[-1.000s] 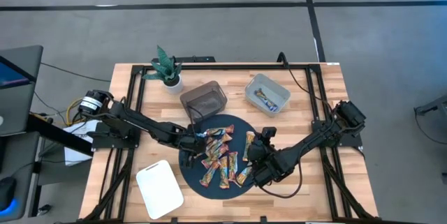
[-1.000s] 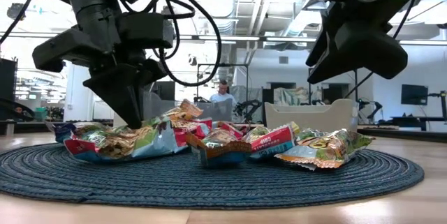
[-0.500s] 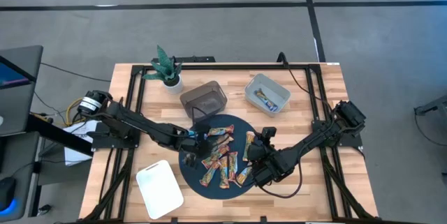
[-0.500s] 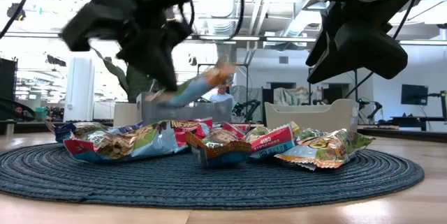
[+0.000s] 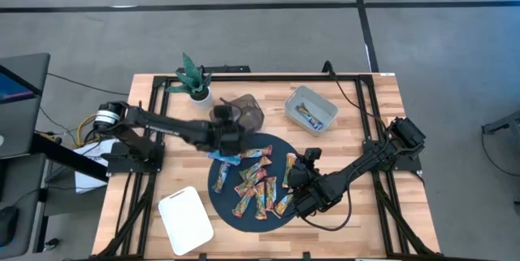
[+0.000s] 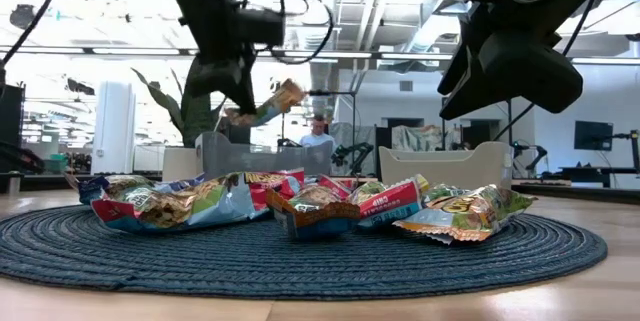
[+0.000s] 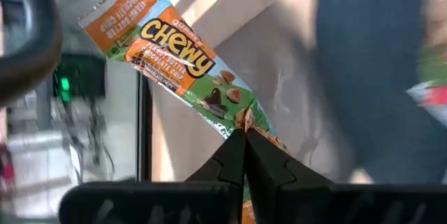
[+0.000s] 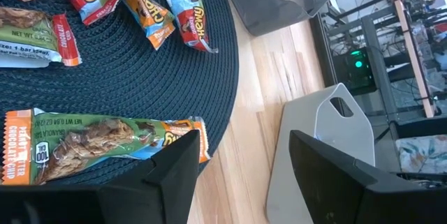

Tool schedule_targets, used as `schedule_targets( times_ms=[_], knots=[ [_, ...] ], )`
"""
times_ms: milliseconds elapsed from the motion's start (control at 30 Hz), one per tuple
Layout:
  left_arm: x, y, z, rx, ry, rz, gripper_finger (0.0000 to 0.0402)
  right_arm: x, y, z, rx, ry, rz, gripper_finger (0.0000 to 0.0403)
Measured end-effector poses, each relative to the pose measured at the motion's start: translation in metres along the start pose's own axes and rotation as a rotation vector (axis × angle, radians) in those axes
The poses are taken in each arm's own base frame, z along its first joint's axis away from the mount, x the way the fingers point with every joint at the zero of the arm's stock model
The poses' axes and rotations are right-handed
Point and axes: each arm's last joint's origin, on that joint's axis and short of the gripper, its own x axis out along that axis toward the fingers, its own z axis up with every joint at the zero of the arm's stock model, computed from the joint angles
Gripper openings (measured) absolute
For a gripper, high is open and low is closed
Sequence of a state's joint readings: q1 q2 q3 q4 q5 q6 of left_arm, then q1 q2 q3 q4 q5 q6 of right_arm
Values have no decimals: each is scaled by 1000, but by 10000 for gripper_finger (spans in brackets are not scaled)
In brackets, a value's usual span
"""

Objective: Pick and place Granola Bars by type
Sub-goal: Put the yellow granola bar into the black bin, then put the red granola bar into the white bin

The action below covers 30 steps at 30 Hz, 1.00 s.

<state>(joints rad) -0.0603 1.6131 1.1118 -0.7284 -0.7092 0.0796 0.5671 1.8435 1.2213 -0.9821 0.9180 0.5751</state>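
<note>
Mat: round, dark blue, woven, mid-table.
Plant: small, white pot, far left corner.
Bins: 1 dark grey, 1 light grey, side by side.
White board: handled, perhaps a cutting board, near edge.

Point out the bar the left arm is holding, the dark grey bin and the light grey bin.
Held granola bar (image 7: 178, 60), left wrist view: on its orange printed wrapper.
Dark grey bin (image 5: 250, 108), high view: on its far rim.
Light grey bin (image 5: 323, 106), high view: on its right wall.
</note>
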Motion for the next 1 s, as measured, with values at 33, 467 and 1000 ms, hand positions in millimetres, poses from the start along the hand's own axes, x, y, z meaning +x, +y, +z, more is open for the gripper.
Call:
schedule_targets(
  times_ms=[33,467,1000],
  knots=[
    [5,5,-2,-17,20,-7,3,0,0,0,0,0,0,214],
    [34,39,-12,-136,111,-81,134,3,-2,1,9,9,-5,214],
    [-12,-20,23,91,-285,-445,158,5,-3,2,19,10,-5,214]
  ],
)
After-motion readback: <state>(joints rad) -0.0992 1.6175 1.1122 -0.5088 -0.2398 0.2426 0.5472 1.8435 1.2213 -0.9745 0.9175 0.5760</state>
